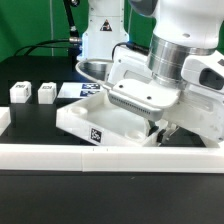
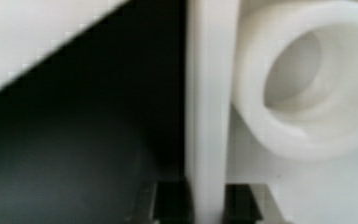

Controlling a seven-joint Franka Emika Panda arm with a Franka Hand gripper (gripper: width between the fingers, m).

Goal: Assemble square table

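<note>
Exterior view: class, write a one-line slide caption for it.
The robot's tool pinches the white square tabletop by its rim; two leg blocks sit at the exterior view's left.

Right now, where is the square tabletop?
In the exterior view the square tabletop lies at centre, just behind the long white border wall, with two leg blocks off to the exterior view's left.

Work surface: matte black table (image 1: 40, 125). The same black shows in front of the long low white border wall (image 1: 100, 157), which runs across the near side. Behind, at the exterior view's upper left: green backdrop (image 1: 25, 25). The marker board (image 1: 72, 90) lies flat on the table toward the back. Light is bright and even; white surfaces wash out.
</note>
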